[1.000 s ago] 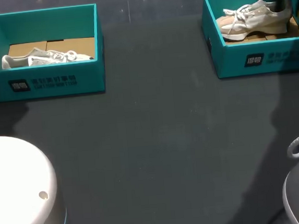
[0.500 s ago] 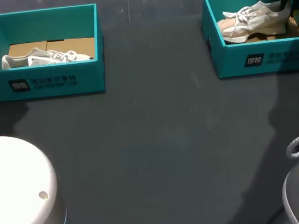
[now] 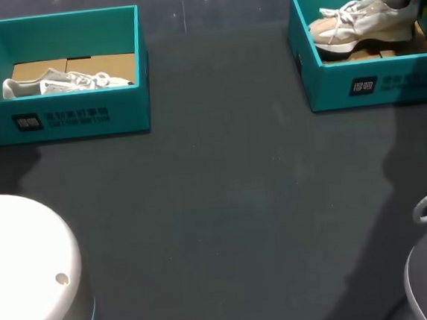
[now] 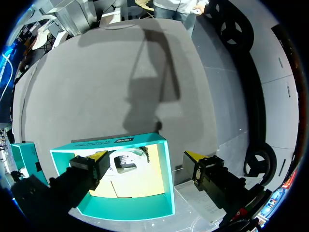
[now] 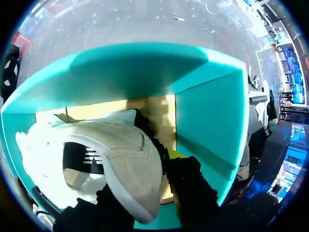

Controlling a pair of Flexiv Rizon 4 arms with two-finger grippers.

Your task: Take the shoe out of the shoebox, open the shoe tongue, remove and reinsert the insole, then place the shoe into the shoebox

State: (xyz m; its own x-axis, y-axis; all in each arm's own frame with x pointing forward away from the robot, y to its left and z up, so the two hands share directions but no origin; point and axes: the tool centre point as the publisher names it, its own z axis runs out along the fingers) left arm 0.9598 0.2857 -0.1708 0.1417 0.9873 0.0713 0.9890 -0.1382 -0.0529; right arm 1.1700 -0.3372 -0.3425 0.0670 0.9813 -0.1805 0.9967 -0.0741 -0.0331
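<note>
- Teal card makes up the left box (image 3: 75,118), where a white shoe (image 3: 57,85) lies flat on the brown liner. My left gripper (image 4: 146,156) hangs above that box with its fingers spread wide and nothing in them. I judge it has no part in this step and does best by staying out of the way.
- Between the two boxes the dark table (image 3: 225,204) is bare. It looks like the sensible place to set a shoe down for the tongue and insole work.
- At the right, the right box (image 3: 371,85) contains the beige shoe (image 3: 362,23), which is tilted with its heel end raised and its toe towards the box's left wall.
- My right gripper (image 5: 145,183) is closed on that heel, one finger on each side.
- The step in hand, as I read it, is lifting the shoe out. I should hold the pinch firm and rise straight up until the toe and laces are above the rim. Only then should I swing towards the middle, slowly, since a shoe hung by its heel may droop and catch the wall.
</note>
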